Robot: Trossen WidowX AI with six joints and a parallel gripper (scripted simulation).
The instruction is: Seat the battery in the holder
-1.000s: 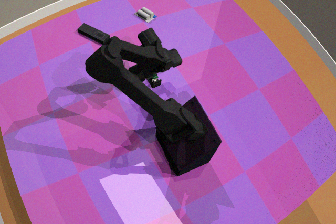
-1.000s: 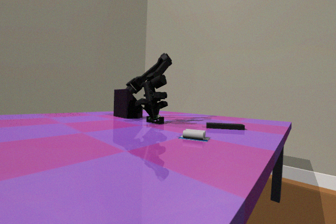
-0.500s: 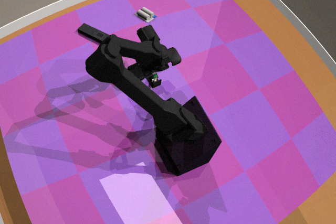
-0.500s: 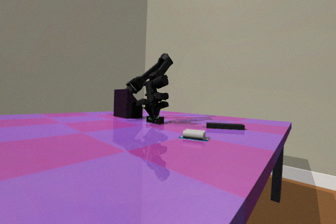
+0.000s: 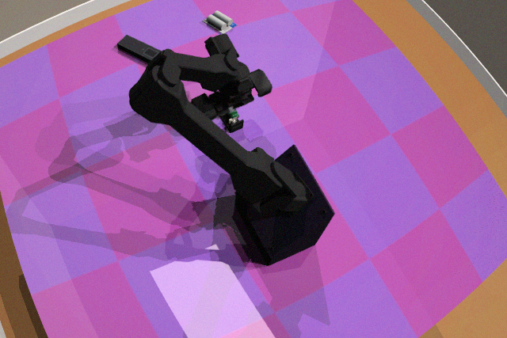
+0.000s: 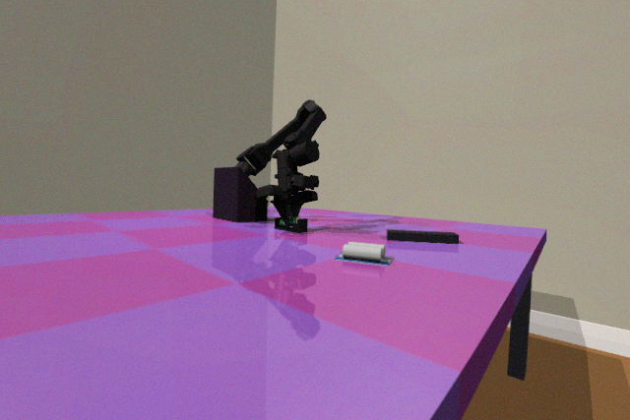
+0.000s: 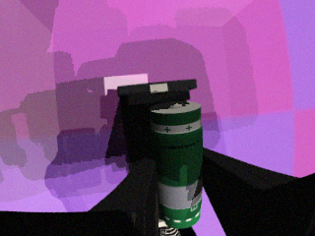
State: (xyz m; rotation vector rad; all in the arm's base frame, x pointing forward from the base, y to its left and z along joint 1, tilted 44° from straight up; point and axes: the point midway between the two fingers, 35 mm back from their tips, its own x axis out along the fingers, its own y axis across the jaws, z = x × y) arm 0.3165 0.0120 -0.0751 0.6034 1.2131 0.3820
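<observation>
The battery [image 5: 234,114] [image 6: 287,222] [image 7: 176,152] is green with silver bands. My gripper [image 7: 175,158] is shut on its sides. The black holder [image 5: 236,126] [image 6: 303,225] [image 7: 138,120] lies under and beside it. In the wrist view the terminal end faces the holder's lip [image 7: 177,86] and is close to it; its nub is mostly in shadow. The battery appears off to the right of the holder's middle, its terminal end raised. A bit of the coil spring [image 7: 169,231] shows at the flat end. Whether that end touches the spring is unclear.
A small board with two pale cylinders [image 5: 219,21] [image 6: 363,251] lies on the checkered table, beyond the arm from its base. A flat black box [image 5: 137,47] [image 6: 422,236] lies near the arm's elbow in the top view. The arm's shadows cross the table.
</observation>
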